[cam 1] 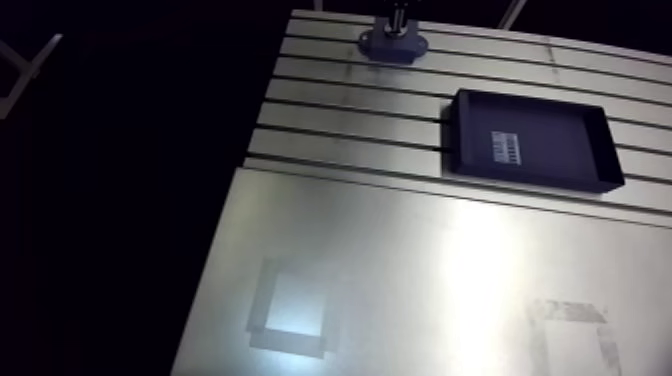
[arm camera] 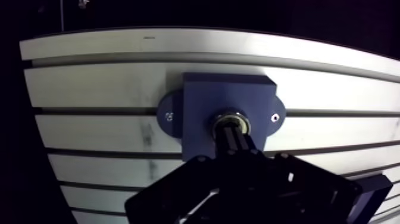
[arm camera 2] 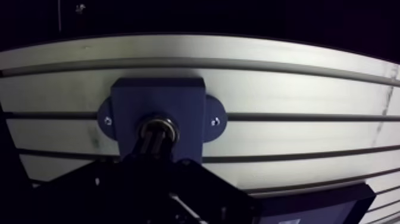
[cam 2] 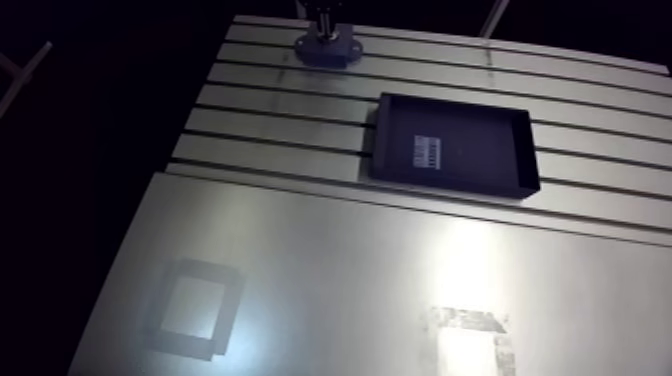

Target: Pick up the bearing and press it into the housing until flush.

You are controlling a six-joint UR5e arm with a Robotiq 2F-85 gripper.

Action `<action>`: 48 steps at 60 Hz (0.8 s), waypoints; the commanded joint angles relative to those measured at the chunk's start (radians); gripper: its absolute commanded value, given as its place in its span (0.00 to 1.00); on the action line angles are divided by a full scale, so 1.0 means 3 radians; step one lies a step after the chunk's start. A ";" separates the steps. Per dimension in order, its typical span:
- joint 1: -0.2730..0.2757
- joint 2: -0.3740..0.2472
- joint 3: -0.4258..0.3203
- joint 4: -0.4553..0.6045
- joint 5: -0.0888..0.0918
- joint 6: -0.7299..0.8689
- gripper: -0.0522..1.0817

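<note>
Arm view, left to right: you see a pale taped square (cam 1: 290, 320) on the smooth plate (cam 1: 400, 250). Next comes the blue housing (cam 1: 392, 42) at the far edge of the slotted table (cam 1: 320, 110), with the gripper (arm camera: 231, 132) standing on it. Beyond it lies a black tray (cam 1: 455, 130) carrying a white label (cam 1: 507, 148), and then a fainter taped outline (cam 1: 570, 335). Wrist view: the housing has a screw in each side flange (arm camera: 170, 116), and the bearing (arm camera: 228, 113) sits in its central bore as a metallic ring. The fingers look drawn together into one dark column whose tips meet the bearing. Whether the ring lies flush you cannot tell in this dim view.
</note>
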 commanded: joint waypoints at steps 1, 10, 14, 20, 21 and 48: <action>-0.0003 0.0004 0.0000 -0.0002 0.0002 -0.0002 1.00; -0.0003 0.0004 -0.0005 -0.0002 0.0002 -0.0002 1.00; -0.0003 0.0009 -0.0005 -0.0002 0.0002 -0.0002 1.00; -0.0003 0.0009 -0.0005 -0.0002 0.0002 -0.0002 1.00; -0.0003 0.0009 -0.0005 -0.0002 0.0002 -0.0002 1.00; -0.0003 0.0025 -0.0005 -0.0002 0.0022 -0.0027 1.00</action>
